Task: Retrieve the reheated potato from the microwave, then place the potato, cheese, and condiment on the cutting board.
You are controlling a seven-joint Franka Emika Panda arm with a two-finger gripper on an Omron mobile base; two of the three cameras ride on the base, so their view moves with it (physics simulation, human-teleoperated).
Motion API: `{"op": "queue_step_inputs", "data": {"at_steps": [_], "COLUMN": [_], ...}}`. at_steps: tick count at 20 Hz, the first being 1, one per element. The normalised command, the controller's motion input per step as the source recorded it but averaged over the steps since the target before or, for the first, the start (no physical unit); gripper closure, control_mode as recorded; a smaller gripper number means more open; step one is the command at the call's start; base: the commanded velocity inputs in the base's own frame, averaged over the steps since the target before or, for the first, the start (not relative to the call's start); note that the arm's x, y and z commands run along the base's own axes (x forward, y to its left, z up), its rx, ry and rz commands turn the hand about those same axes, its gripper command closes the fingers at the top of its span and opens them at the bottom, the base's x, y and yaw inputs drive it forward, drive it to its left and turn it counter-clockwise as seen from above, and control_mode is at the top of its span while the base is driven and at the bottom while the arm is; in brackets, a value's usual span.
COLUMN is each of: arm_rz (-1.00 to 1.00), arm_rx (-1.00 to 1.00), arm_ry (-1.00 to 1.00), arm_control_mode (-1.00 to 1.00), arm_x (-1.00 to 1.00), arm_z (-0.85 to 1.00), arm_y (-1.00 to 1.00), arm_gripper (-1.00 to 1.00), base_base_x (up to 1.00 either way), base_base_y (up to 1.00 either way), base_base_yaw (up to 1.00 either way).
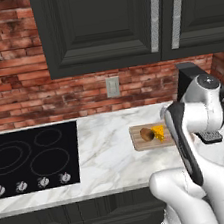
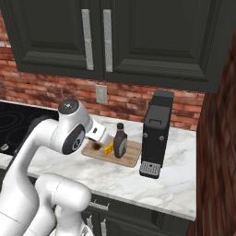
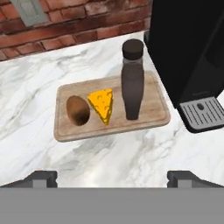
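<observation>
From the left, the arm hides the bottle [image 3: 132, 81]; potato [image 3: 78, 110], cheese [image 3: 102, 105] sit on the board [image 3: 151, 118] (jaws wide apart, empty).

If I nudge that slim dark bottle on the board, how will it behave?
The slim dark condiment bottle stands upright, tall on a narrow base, so a push near its cap would probably tip it. It looks rigid, likely sliding if pushed low. The yellow cheese wedge sits close beside it on the light wooden cutting board and might get knocked.
</observation>
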Motion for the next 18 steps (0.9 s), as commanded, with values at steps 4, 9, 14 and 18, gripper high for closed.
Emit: {"op": "queue_step_inputs", "data": {"at_steps": [4, 9, 14, 18], "arm_rz": [0.01, 0.00, 0.00, 0.02], "arm_rx": [0.00, 0.00, 0.00, 0.00], "arm_ry": [0.10, 0.05, 0.00, -0.03], "arm_control_mode": [-1.00, -1.00, -1.00, -1.00], "arm_x": [-0.57, -0.63, -0.62, -0.54], "arm_z": [0.16, 0.18, 0.17, 0.13], "arm_y": [0.14, 0.00, 0.02, 0.08], "arm_gripper": [-1.00, -1.00, -1.00, -1.00], "base_base_x": [0.00, 0.00, 0.00, 0.00], "base_base_y": [0.00, 0.00, 0.00, 0.00], "base_base_yaw": [0.00, 0.00, 0.00, 0.00]}}
